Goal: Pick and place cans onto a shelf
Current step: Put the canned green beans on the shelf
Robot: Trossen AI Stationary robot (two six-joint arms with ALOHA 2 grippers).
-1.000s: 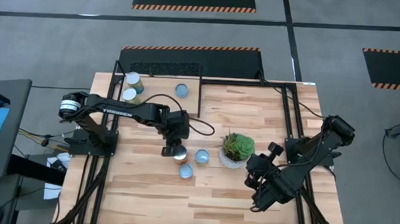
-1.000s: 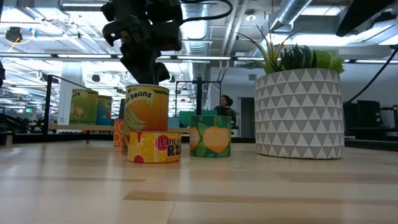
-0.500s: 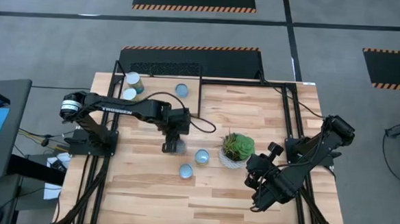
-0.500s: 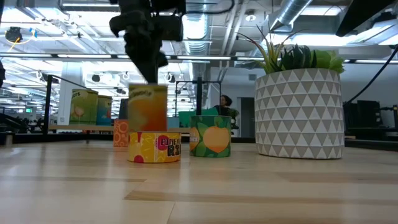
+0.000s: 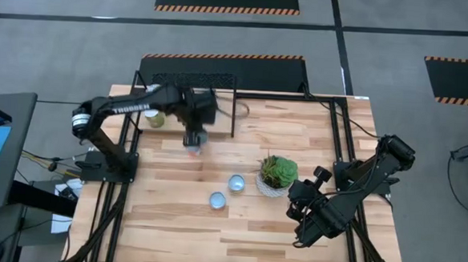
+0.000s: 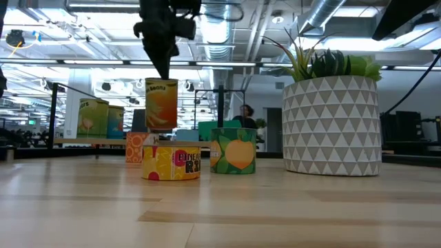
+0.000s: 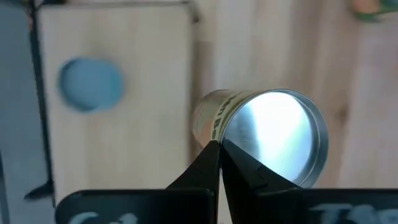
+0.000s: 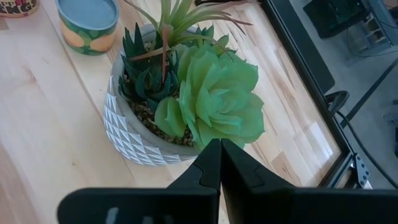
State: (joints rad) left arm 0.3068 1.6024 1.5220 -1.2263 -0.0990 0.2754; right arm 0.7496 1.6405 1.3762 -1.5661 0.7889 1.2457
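Observation:
My left gripper (image 5: 194, 134) is shut on a yellow-and-orange labelled can (image 6: 162, 103) with a silvery top (image 7: 273, 134). It holds the can in the air beside the near edge of the shelf (image 5: 223, 114), a light-wood platform with black bars at the table's far left. A pale-blue-topped can (image 7: 90, 84) stands on the shelf, and another (image 5: 154, 119) shows under the arm. Three cans (image 5: 217, 199) (image 5: 236, 182) stand on the tabletop. My right gripper (image 8: 219, 149) is shut and empty, near the plant (image 5: 277, 173). My left gripper pinches the can's top rim (image 7: 214, 134) between its two fingers, at one edge of the round top. The fingers come from above, pointing down. The can hangs below them, close to upright and clear of the table (image 6: 162, 127).
A white patterned pot with a green plant (image 6: 331, 117) stands right of centre. A yellow-pink can (image 6: 171, 163), a green-orange can (image 6: 233, 150) and an orange one (image 6: 132, 147) behind them stand on the table. Black frame bars run along the table's sides.
My left gripper has risen and gone toward the table's far edge and a little left, toward the shelf. The can it holds has gone up with it from beside the standing cans, and now hangs higher and farther back.

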